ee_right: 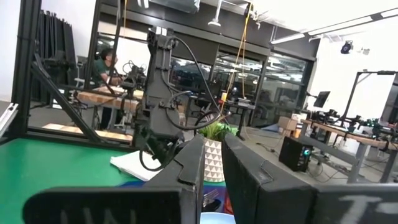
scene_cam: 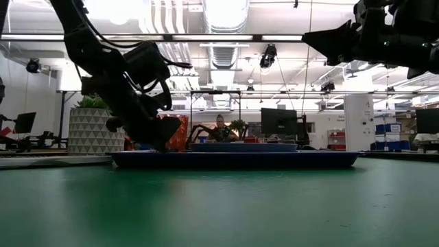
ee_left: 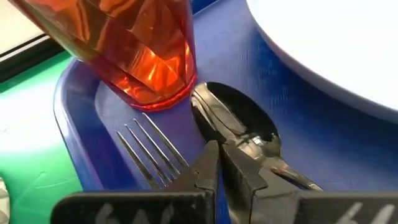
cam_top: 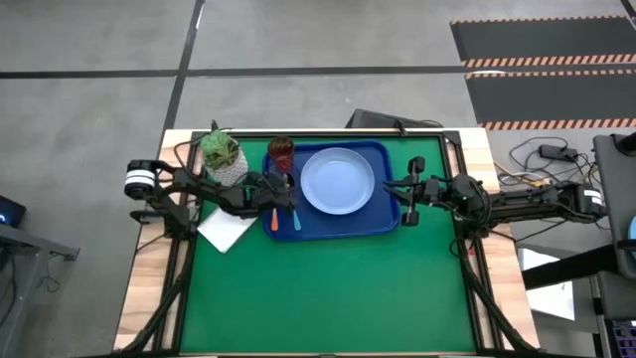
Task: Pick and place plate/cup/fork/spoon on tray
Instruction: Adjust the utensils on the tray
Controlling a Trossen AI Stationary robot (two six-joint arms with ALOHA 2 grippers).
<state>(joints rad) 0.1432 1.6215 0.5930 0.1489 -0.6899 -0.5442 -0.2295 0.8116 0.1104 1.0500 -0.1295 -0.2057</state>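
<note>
Where spoon (ee_left: 239, 121) lies: left claw (ee_left: 219, 163) closed, seemingly empty.

Deep-blue tray (cam_top: 383, 221), light-blue plate (cam_top: 338, 181), dark-red cup (cam_top: 281, 151), orange-handled fork (cam_top: 275, 216) (silver tines), green mat (cam_top: 328, 288)

overhead, table-level, 2 wrist cams, tray (cam_top: 383, 221) shared

Grey concrete floor (cam_top: 89, 99), striped mats (cam_top: 542, 45) (hazard-edged); bright ceiling lights (scene_cam: 223, 10).
</note>
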